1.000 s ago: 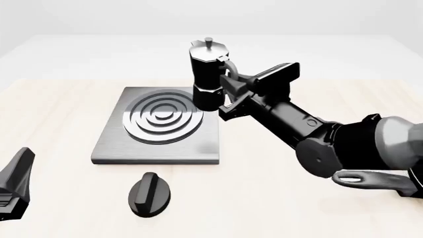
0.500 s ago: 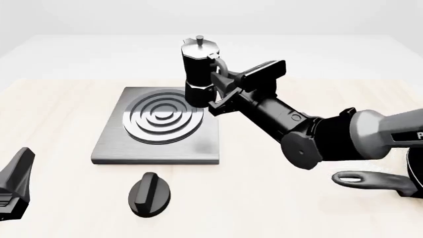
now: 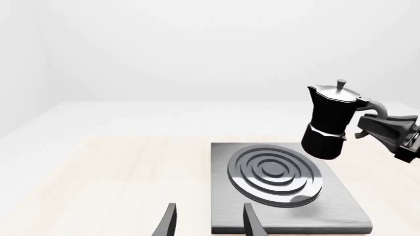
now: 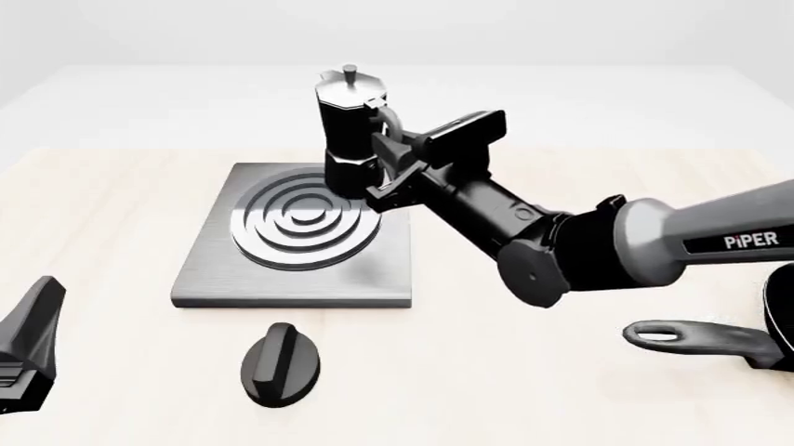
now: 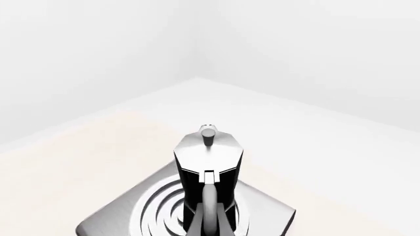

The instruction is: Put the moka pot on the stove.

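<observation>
Right end effector [image 4: 387, 160], moka pot [image 4: 350, 130] farther left, over stove [image 4: 211, 260].

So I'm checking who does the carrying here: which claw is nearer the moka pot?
The right. The right claw is shut on the moka pot at its handle, holding it above the stove. The left claw sits far off, at the table's near left corner.

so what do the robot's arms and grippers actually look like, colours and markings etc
The right arm has a smooth grey cylindrical link with white "PiPER" lettering, joined to glossy black rounded joints and a blocky black wrist. Its black right gripper has short angular fingers. The left gripper shows two thin dark grey tapered fingers, black and wedge-shaped in the front view. No cables visible.
</observation>
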### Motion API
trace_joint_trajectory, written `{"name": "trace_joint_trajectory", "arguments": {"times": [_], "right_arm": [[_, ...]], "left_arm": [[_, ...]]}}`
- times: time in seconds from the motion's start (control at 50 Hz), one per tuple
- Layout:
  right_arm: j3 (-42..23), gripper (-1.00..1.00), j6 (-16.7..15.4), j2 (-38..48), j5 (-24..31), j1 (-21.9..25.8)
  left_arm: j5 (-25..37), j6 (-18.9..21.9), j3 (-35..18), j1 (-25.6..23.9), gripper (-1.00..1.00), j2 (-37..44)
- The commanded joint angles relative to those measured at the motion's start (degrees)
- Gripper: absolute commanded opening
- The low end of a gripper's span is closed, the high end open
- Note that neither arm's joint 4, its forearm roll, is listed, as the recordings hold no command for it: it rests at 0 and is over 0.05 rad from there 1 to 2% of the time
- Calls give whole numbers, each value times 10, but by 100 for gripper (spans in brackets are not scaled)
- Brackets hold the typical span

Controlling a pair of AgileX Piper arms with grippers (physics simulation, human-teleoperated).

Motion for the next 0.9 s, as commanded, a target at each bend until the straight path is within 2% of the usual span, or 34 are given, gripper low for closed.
{"name": "trace_joint_trajectory", "arguments": {"times": [0.02,0.9], "right_arm": [[-31,-100,4,14,0,12],[-144,-100,7,117,9,32]], "left_arm": [[0,0,0,0,100,0],[0,0,0,0,100,0]]}}
